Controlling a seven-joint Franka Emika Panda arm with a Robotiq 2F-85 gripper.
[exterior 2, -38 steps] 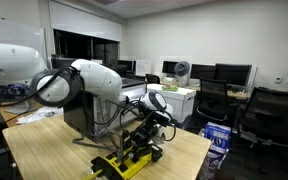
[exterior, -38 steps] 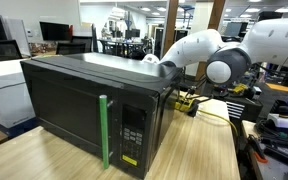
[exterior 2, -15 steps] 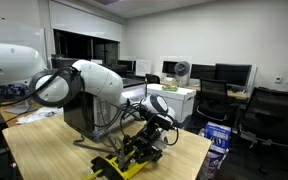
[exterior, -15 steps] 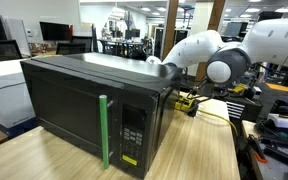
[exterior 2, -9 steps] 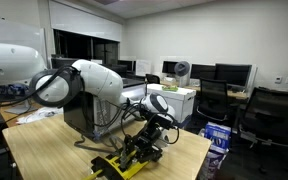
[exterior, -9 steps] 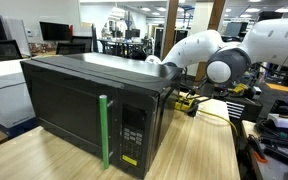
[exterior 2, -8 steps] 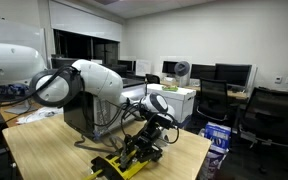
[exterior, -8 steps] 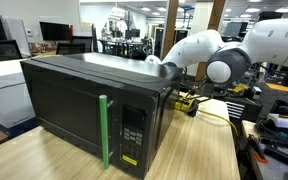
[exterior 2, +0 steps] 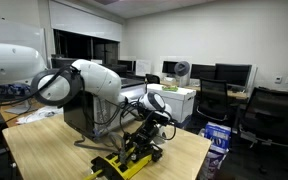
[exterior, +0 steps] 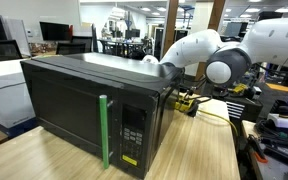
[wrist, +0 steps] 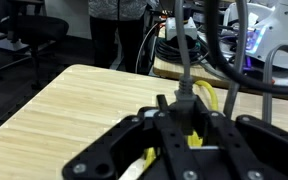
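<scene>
behind the microwave (exterior: 84, 105), the tool (wrist: 182, 128), jaws closed on a grey plug, sits above a flat-lying yellow power strip.

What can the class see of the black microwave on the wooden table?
The microwave is a black, glossy box, standing upright on the light wooden table. Its door is shut, with a green vertical bar beside a dark keypad. The robot arm reaches past its rear corner; contact cannot be told.

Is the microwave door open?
No, the microwave door sits shut, flat against the front, its green handle beside the buttons.
</scene>
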